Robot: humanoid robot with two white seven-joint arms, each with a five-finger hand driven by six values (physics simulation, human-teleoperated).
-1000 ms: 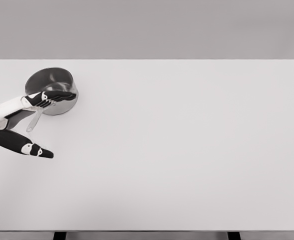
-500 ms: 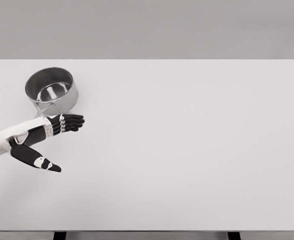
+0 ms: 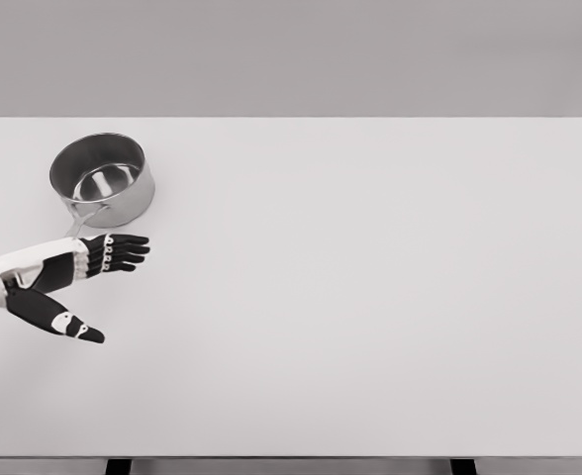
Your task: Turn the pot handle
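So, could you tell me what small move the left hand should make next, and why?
Probably ease the left hand back to the left, bringing its fingers to the short metal handle of the shiny steel pot. The fingers are open and hold nothing, just below the handle on the white table, so contact must come first.

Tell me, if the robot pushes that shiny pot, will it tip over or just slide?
Probably slide. The pot looks wide and low with a flat base, so tipping seems unlikely. The white table looks smooth, and shiny metal likely slips easily. A push on its handle, which pokes toward the open left hand, would likely spin it.
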